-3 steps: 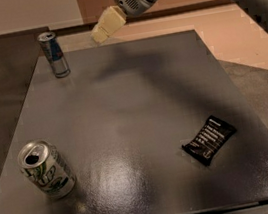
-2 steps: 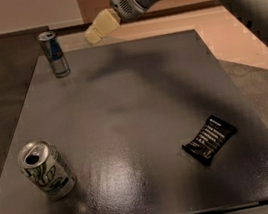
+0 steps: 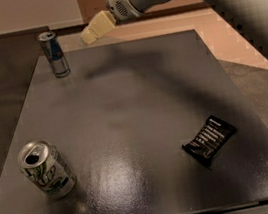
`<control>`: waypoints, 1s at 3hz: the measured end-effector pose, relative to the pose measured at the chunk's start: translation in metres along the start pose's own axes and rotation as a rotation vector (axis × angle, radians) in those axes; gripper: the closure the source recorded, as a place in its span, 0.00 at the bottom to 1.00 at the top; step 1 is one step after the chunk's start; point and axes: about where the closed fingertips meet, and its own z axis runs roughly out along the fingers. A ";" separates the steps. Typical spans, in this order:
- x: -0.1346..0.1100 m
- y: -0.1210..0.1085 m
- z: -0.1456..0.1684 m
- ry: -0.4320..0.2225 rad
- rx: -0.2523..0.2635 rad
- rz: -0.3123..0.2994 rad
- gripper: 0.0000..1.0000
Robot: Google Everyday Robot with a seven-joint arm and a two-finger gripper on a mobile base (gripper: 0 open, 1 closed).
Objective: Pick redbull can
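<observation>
The end effector (image 3: 92, 30) hangs above the far edge of the counter (image 3: 132, 94), just right of the redbull can (image 3: 54, 54). That can stands upright at the far left corner, with bare counter on its right and near sides and an open gap toward the end effector. The other obstacles sit well apart from there: a silver-white can with green markings (image 3: 46, 169) upright at the near left, and a black packet (image 3: 209, 139) lying flat at the near right.
</observation>
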 end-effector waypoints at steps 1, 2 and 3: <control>-0.002 0.004 0.017 -0.036 -0.015 -0.018 0.00; -0.006 0.008 0.048 -0.083 -0.030 -0.025 0.00; -0.009 0.009 0.077 -0.124 -0.054 -0.020 0.00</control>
